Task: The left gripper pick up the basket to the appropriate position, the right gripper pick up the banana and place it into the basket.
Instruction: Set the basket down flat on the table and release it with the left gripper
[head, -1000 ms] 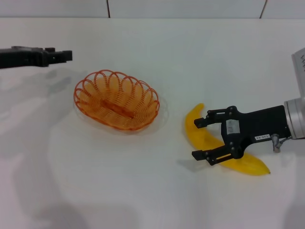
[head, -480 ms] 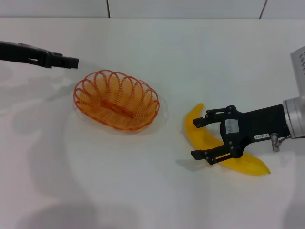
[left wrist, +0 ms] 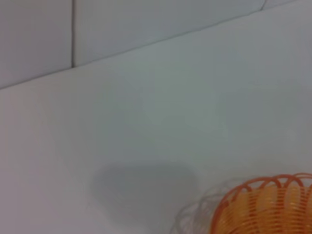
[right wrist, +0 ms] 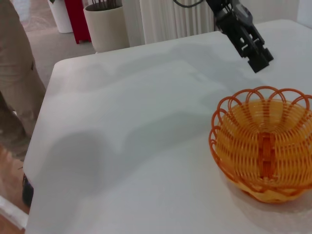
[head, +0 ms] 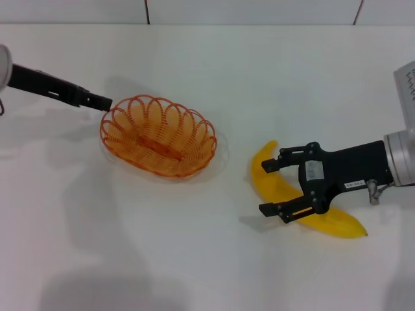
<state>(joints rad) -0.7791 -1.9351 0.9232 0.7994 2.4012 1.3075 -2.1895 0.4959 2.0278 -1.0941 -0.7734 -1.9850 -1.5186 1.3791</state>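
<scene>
The left gripper sits at the upper left of the frame, its tip just beside the basket rim (finger state cannot be told). The basket rests on the white table. At lower right, the right gripper holds its fingers apart over the banana, which lies flat.

A plain white table carried everything. The orange wire basket sat on it toward the robot's left, upright, with nothing inside. The yellow banana lay flat on the tabletop toward the right, well apart from the basket, its curve bowed toward it.
</scene>
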